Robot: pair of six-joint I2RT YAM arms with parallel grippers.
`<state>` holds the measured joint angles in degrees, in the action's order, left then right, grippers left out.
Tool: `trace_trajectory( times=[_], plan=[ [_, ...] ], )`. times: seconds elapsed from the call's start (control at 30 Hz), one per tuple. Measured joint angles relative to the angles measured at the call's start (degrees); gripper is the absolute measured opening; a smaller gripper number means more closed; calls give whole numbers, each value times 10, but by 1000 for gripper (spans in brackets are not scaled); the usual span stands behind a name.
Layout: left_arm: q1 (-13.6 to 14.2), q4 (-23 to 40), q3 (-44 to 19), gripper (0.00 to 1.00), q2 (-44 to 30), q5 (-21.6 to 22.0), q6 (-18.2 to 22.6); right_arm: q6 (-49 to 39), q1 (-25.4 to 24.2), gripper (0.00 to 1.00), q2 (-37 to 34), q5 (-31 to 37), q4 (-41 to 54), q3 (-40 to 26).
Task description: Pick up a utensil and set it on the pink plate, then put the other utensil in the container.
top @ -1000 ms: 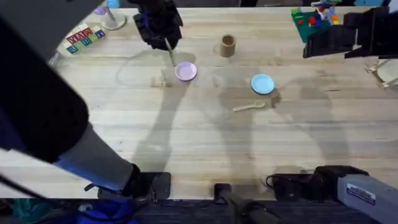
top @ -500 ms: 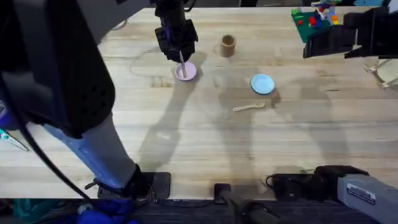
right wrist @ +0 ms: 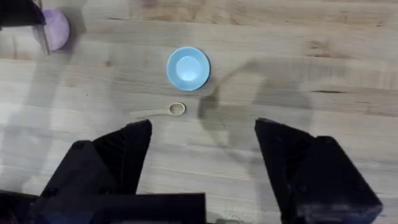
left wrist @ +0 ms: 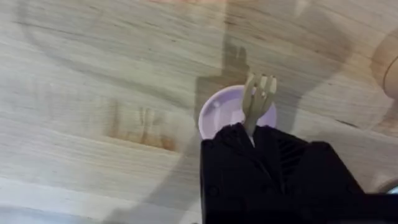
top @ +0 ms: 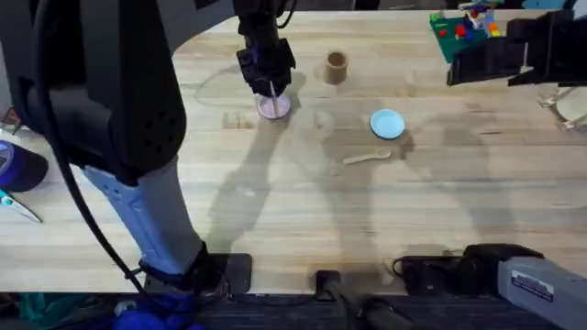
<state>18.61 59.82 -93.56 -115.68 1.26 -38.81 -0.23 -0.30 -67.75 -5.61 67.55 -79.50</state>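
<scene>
The small wooden fork hangs tines down just above the pink plate, with my left gripper shut on its handle. In the left wrist view the fork sticks out of the gripper over the pink plate. The wooden spoon lies flat on the table, near the light blue plate. The brown cup stands upright to the right of the pink plate. My right gripper hovers open, high above the table, to the right of the spoon and the blue plate.
Toy bricks on a green base sit at the far right corner. A white object lies at the right edge. On the table's left side are a dark blue thing and a pale tool. Bare wood spreads across the near half.
My left gripper has carried the fork rightward and down, from left of the pink plate to right over it. The right arm, spoon, cup and blue plate have not moved.
</scene>
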Motion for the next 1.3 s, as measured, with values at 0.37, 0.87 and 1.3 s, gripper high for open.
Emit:
trace_trajectory(
  times=[0.37,0.87,1.3],
  plan=[
    [0,-8,0,41,0,0,0,0,0,995,0,0,0,0],
    [0,0,0,41,-9,-5,0,0,0,996,0,0,0,0],
    [0,-1,0,56,-16,-11,0,0,0,996,0,0,0,0]
  ],
)
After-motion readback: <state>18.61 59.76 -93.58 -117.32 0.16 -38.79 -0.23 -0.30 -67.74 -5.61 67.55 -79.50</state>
